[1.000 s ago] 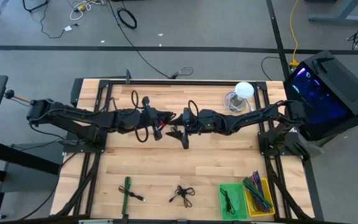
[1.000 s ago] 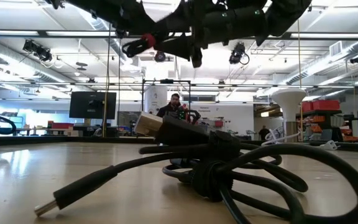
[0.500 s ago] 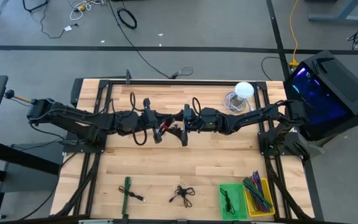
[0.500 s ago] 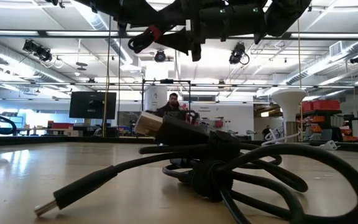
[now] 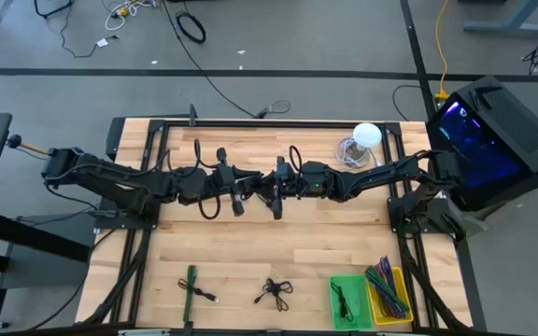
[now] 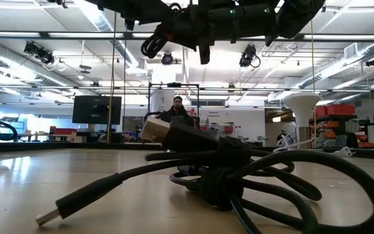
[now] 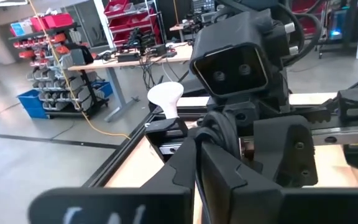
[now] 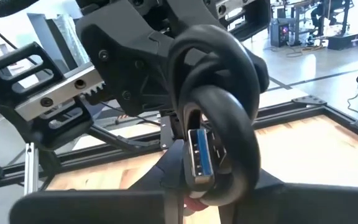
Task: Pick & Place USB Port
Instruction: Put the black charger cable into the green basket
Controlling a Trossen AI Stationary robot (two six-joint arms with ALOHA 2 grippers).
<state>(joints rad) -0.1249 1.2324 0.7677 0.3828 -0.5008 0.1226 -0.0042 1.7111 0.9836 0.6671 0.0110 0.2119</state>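
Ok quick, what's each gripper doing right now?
Left gripper: closed on the black cable, held above the table.
Right gripper: meets it at mid-table; closed on the same cable.

place: lab/workshop | evidence: parts-bin shelves (image 7: 126, 15), workbenches (image 7: 114, 62), exposed ceiling ducts (image 6: 57, 55)

The wooden tabletop (image 5: 250, 247) is made of pale planks with a black frame along its edges. Near the front edge lie a green-wrapped cable (image 5: 192, 286) toward the left corner and a small black coiled cable (image 5: 274, 292) around the middle. At the front right corner sit a green bin (image 5: 349, 301) and a yellow bin (image 5: 389, 293), touching, both holding cables. Near the back right corner stands a white lamp (image 5: 366, 136).
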